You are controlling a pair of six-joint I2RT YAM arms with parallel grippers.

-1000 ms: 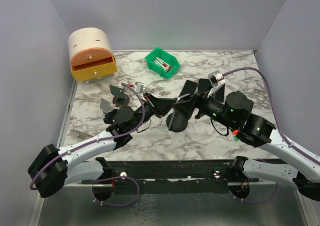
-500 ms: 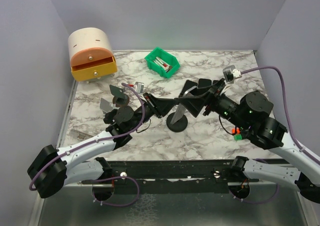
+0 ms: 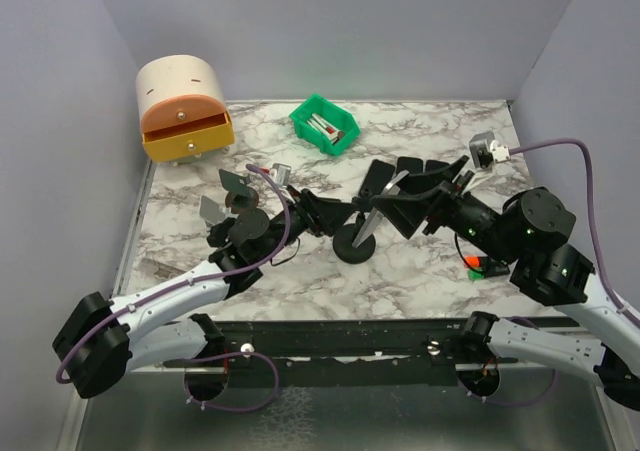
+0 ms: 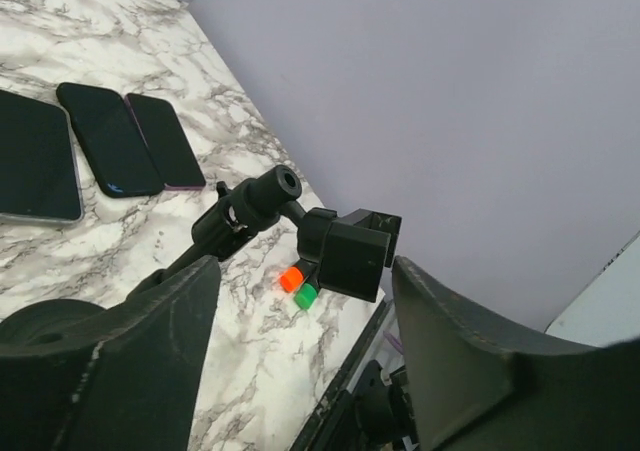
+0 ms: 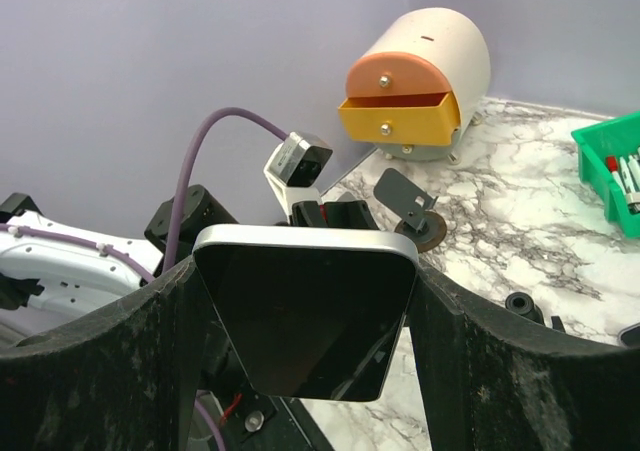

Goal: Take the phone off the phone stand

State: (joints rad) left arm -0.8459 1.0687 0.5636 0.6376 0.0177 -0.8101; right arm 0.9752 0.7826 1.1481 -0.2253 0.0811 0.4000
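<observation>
At table centre, top view: phone stand base is plain, but its upper part is lost under both grippers, so can't tell if the phone touches it there. From above the phone itself is hard to pick out.

R wrist cam: phone is pinched by its side edges btw the fingers of the right gripper, dark screen to cam, off the tabletop.

L wrist cam: left gripper is spread wide either side of the stand's jointed arm, w/ a gap both sides and nothing held. Base is cut off at the frame edge.

Surface: white/grey marble-pattern table; plain lilac-grey walls.

L wrist shows three flat phones side by side; top view has them part-hidden behind the right gripper. R wrist & top show drawer box, drawer part open, and green bin; L wrist shows neither.
</observation>
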